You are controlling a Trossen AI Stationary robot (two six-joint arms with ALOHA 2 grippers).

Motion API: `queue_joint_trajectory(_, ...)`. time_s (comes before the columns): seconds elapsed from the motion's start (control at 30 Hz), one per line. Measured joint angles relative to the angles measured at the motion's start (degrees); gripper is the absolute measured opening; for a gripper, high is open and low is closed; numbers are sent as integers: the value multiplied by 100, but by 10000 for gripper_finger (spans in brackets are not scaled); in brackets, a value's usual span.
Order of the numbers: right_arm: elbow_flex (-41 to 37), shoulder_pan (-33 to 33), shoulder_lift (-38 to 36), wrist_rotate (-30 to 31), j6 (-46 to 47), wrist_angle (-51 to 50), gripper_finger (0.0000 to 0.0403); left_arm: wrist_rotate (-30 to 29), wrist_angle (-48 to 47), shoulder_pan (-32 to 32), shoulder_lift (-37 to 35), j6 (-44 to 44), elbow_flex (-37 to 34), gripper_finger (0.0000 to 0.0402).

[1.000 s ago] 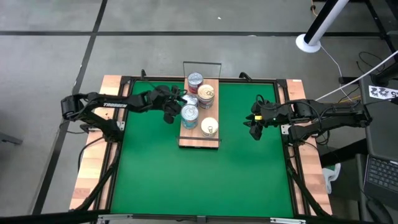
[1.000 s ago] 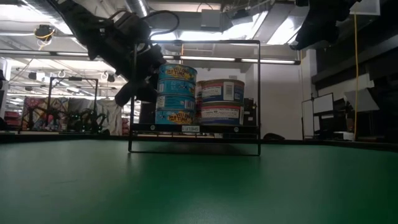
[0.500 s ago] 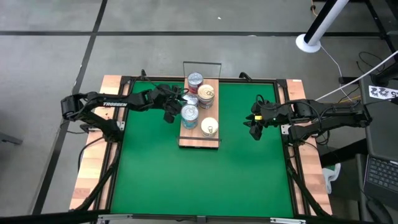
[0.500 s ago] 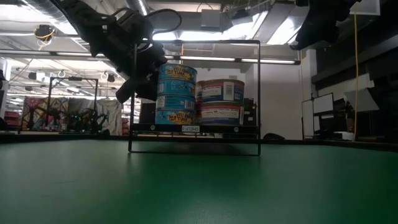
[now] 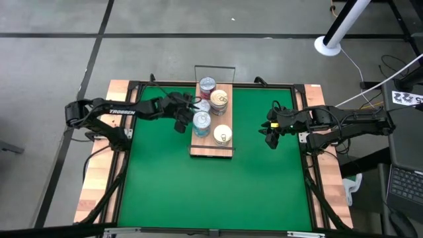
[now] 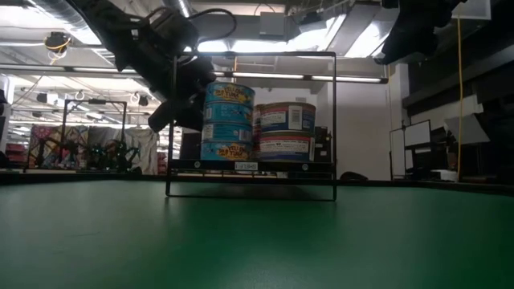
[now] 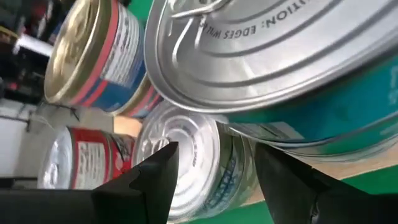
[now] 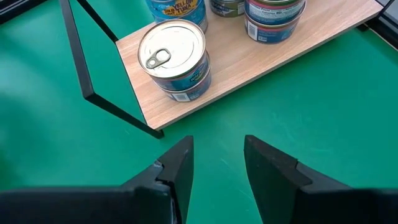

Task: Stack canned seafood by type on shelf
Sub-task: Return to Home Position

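Green table [image 5: 198, 192]: tins [image 5: 202, 121] stand stacked on the shelf [image 5: 205, 148]. Judged rigid, slick, light; grip across side walls. Left pincer [image 5: 187, 114] apart beside the stacks; right pincer [image 5: 269, 134] apart, empty.

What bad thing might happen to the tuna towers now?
The left gripper hangs open right beside the tall blue can stack on the shelf. Swinging sideways as it leaves, it might topple that stack into the red-labelled cans. The right gripper hovers apart over the green mat, so little danger there.
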Motion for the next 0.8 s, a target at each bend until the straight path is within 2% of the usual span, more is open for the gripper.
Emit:
queue_joint_trajectory(0.1, 0, 0, 0, -2, 0, 0, 143, -185, 64, -106, -59, 320, 0, 207)
queue_joint_trajectory(0.27, 0, -2, 2, -147, -2, 0, 143, -867, 50, -167, -411, 450, 0, 207)
queue_joint_trajectory(0.57, 14, -1, -127, -384, -185, -16, 143, -1338, -85, -52, -1786, 365, -2, 208)
queue_joint_trajectory(0.67, 158, -2, -300, -580, -465, -45, 143, -1377, -370, -16, -2461, 3, -2, 208)
queue_joint_trajectory(0.8, 456, -2, -650, -588, -1117, -80, 143, -1375, -1170, -16, -3443, -1093, -2, 208)
